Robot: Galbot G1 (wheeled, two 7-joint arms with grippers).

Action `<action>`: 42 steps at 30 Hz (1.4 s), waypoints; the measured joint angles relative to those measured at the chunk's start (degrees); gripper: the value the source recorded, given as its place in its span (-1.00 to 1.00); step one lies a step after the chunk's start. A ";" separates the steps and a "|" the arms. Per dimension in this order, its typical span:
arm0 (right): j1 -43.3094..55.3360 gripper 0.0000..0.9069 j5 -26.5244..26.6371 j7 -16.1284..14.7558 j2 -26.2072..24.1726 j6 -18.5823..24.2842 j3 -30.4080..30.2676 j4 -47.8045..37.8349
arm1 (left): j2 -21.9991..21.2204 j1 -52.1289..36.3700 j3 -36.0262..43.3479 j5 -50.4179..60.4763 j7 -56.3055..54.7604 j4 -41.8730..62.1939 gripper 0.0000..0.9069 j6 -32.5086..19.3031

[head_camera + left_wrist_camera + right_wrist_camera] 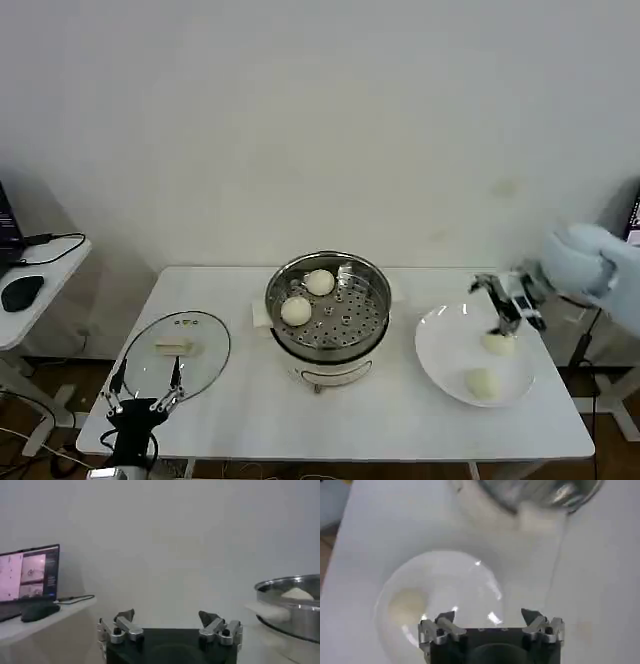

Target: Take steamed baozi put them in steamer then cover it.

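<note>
The steamer (328,300) stands mid-table with two baozi (319,283) (296,311) on its perforated tray. Two more baozi (498,344) (482,382) lie on a white plate (445,340) to the right. My right gripper (505,312) hovers open high above the plate's far baozi, empty. In the right wrist view that gripper (490,616) is over the plate (445,575), with a baozi (407,607) to one side. The glass cover (175,350) lies flat on the table's left. My left gripper (146,385) waits open at the cover's near edge, and its wrist view shows the steamer (295,607).
The white table (250,410) ends close behind the plate on the right. A side desk (40,290) at the far left carries a mouse (22,291) and a laptop (27,572). A white wall stands behind.
</note>
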 measured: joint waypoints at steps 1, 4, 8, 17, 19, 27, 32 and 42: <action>-1.98 1.00 -0.41 -0.26 -0.57 0.04 1.25 0.07 | -0.08 0.11 0.03 0.18 -0.02 0.00 1.00 0.00; -6.95 1.00 -1.21 -0.98 -1.85 0.05 4.38 0.12 | -0.10 0.46 0.06 0.58 -0.06 -0.01 1.00 0.00; -11.22 1.00 -1.85 -1.73 -2.51 0.03 6.77 -0.22 | -0.32 0.86 0.07 1.19 -0.08 0.17 1.00 -0.01; -14.46 1.00 -1.60 -2.53 -0.13 -0.66 7.55 -3.71 | -0.49 0.81 0.06 1.63 -0.18 0.52 1.00 0.01; -14.79 1.00 -1.44 -2.78 0.88 -0.74 7.55 -4.89 | -0.46 0.75 -0.05 1.65 -0.20 0.77 1.00 0.02; -15.67 1.00 -1.56 -3.07 4.80 -1.08 6.91 -9.50 | -0.46 0.44 -0.40 1.60 -0.27 1.44 1.00 0.03; -16.19 1.00 -1.57 -3.15 6.82 -1.27 6.57 -11.83 | -0.43 0.09 -0.54 1.44 -0.31 1.95 1.00 0.02; -16.45 0.58 -0.93 -3.22 9.22 -1.85 6.46 -14.22 | -0.36 -0.48 -0.48 1.44 -0.38 2.37 1.00 0.02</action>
